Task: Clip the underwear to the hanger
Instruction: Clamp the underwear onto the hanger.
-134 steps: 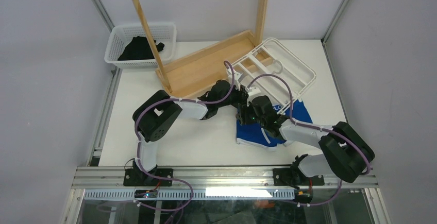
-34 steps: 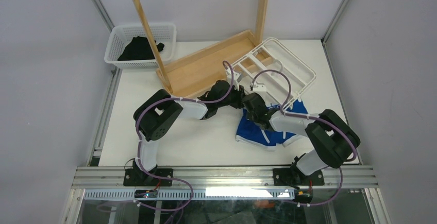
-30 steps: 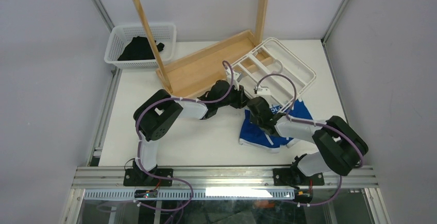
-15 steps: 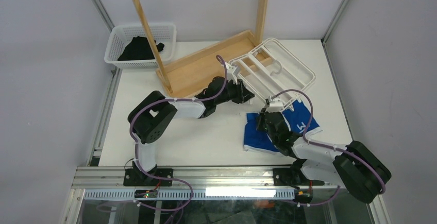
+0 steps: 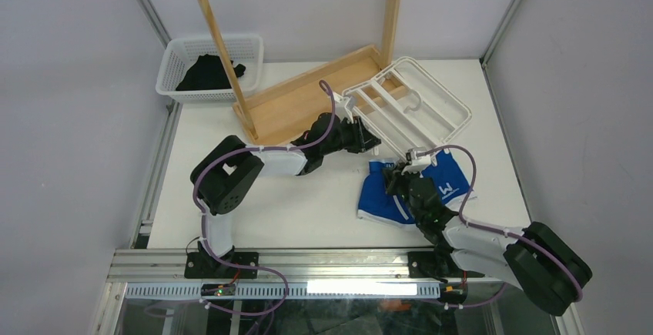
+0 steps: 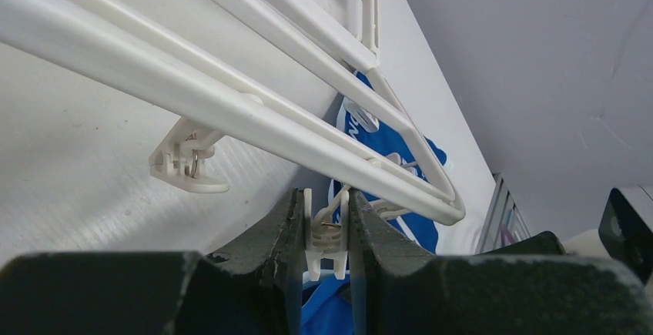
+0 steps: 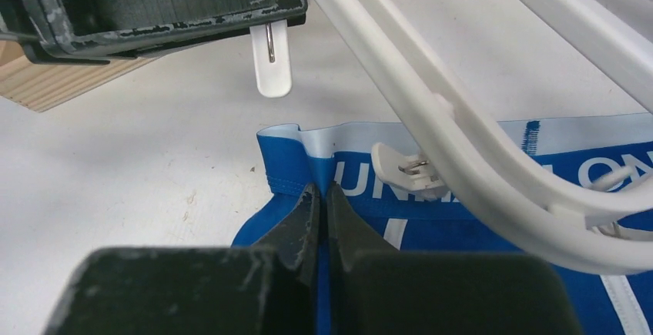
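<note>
Under the near corner of the hanger [image 5: 454, 116], the blue underwear [image 5: 449, 186] lies on the table [image 5: 308, 196], and our right gripper [image 7: 323, 196] pinches a fold of its waistband [image 7: 385, 132]. Our left gripper [image 6: 326, 223] squeezes a dangling clip [image 7: 271, 65] just beyond that fold, not touching it. We judge the fold must go forward into the clip.

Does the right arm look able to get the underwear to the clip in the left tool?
Probably yes: the right tool grips the underwear, and the clip in the left tool hangs just beyond it, nothing between.
</note>
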Available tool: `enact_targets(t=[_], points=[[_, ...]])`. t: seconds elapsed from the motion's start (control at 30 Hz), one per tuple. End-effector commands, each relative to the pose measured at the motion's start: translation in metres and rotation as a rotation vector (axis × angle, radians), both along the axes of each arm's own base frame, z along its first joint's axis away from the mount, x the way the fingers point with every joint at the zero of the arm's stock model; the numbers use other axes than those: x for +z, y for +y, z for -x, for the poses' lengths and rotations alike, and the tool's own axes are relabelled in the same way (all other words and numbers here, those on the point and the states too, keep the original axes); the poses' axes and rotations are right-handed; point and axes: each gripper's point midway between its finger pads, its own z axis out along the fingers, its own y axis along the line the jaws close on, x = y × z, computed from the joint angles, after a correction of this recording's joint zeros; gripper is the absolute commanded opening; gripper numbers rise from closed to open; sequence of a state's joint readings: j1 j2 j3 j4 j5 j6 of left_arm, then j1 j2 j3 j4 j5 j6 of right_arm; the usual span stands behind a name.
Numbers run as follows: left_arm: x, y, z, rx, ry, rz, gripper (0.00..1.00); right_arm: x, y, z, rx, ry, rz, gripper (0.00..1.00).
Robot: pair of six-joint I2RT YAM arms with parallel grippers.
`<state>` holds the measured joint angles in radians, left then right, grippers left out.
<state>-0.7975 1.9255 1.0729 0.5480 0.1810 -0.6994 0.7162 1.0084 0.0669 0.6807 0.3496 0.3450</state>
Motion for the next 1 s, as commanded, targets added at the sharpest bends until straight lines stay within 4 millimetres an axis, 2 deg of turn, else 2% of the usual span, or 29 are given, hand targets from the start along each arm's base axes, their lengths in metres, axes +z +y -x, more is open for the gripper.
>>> enact_targets(t=[0.0,0.4,0.67,0.97], points=[[0.058,-0.002,-0.021,0.063,-0.089,0.115,0.0,0.037,0.006,-0.006,0.018,-0.139,-0.092,0.0],[0.059,-0.004,-0.018,0.044,-0.081,0.127,0.0,0.048,0.004,-0.001,0.035,-0.194,-0.11,0.0],[0.073,-0.005,-0.001,-0.031,-0.13,0.194,0.0,0.05,0.003,0.002,0.027,-0.194,-0.146,0.0],[0.07,-0.006,0.011,-0.089,-0.136,0.209,0.0,0.052,-0.002,0.001,-0.001,-0.19,-0.169,0.0]])
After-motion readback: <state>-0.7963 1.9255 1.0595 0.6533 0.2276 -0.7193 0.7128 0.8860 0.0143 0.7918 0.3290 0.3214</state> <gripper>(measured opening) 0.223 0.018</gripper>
